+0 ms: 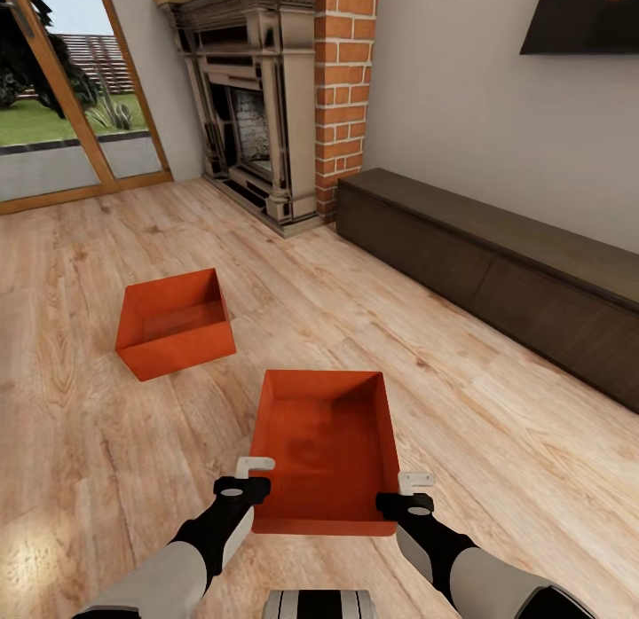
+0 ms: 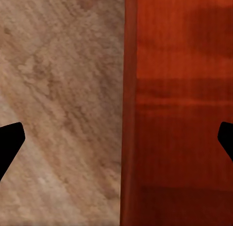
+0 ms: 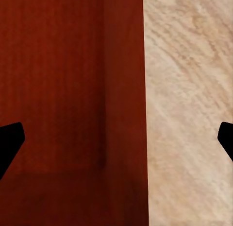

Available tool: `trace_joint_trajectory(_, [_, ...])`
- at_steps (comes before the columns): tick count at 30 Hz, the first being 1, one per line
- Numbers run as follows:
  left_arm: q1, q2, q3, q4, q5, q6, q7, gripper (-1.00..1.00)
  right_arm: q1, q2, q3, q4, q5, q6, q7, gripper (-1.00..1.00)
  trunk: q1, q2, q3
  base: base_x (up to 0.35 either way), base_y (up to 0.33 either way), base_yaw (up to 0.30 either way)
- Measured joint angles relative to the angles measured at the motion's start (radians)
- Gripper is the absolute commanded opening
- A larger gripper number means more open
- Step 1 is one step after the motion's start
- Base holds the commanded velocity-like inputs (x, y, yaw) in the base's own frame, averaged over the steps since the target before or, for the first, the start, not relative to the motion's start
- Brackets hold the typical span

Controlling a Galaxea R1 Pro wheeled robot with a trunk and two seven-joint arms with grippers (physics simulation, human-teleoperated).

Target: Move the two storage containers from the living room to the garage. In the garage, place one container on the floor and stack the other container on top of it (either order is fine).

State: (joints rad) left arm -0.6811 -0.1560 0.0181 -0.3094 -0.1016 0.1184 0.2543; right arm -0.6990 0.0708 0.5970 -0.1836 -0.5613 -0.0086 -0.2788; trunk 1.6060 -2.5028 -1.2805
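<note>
Storage containers, two alike in orange-red, sit on the light wood-plank floor [image 1: 106, 246] of the living room. The nearer container [image 1: 324, 446] lies directly between the two grippers, its open top up and its near end wall just behind them. The left gripper [image 1: 251, 475] stands at the container's left near corner and the right gripper [image 1: 410, 491] at its right near corner, each with a pale finger beside the rim.

In the left wrist view the left gripper [image 2: 116, 141] is spread wide, its two dark fingertips at opposite edges of the picture, one over the wood and one over the orange interior, with the container's side wall [image 2: 128, 109] running between them. The right gripper [image 3: 116, 141] in the right wrist view is likewise wide open, straddling the opposite side wall [image 3: 124, 90], one tip over the ribbed bottom and one over bare planks. Neither gripper has closed on the walls; they hold nothing.

The second container [image 1: 174, 322] rests farther off, ahead of the left gripper and to its left, well apart from the first and turned at an angle. Beyond it stands the brick fireplace [image 1: 284, 96], with a glass door [image 1: 62, 105] to its left. A long dark low cabinet [image 1: 497, 264] runs along the wall ahead of the right gripper, below a black wall TV [image 1: 581, 16].
</note>
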Motion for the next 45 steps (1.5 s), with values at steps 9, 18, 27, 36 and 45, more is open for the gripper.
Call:
trace_joint_trajectory(9, [0.0,0.0,0.0,-0.004,0.0,0.0,0.003,1.0,-0.001,0.0,0.003,-0.018,0.008,0.0,0.0,1.0,0.002,-0.001,-0.019,0.0,0.0,0.0])
trace_joint_trajectory(18, [0.0,0.0,0.0,-0.006,0.001,0.0,0.006,1.0,-0.001,-0.001,0.004,-0.02,0.007,0.003,0.0,1.0,0.002,-0.001,-0.019,0.0,0.0,0.0])
trace_joint_trajectory(27, [0.0,0.0,0.001,-0.005,0.001,0.002,0.007,1.0,-0.001,0.0,0.003,-0.019,0.008,0.001,0.0,1.0,0.002,-0.001,-0.019,0.0,0.0,0.0])
trace_joint_trajectory(36, [0.0,-0.001,0.001,0.002,0.023,0.025,0.003,-1.0,-0.001,0.0,0.003,-0.021,0.011,0.002,-0.002,-1.0,0.002,-0.001,-0.019,0.0,0.0,0.0])
trace_joint_trajectory(45, [0.0,-0.001,0.0,-0.005,0.025,0.045,-0.011,-1.0,0.0,0.0,0.008,-0.025,-0.005,0.003,0.001,-1.0,0.002,-0.001,-0.019,0.0,0.0,0.0])
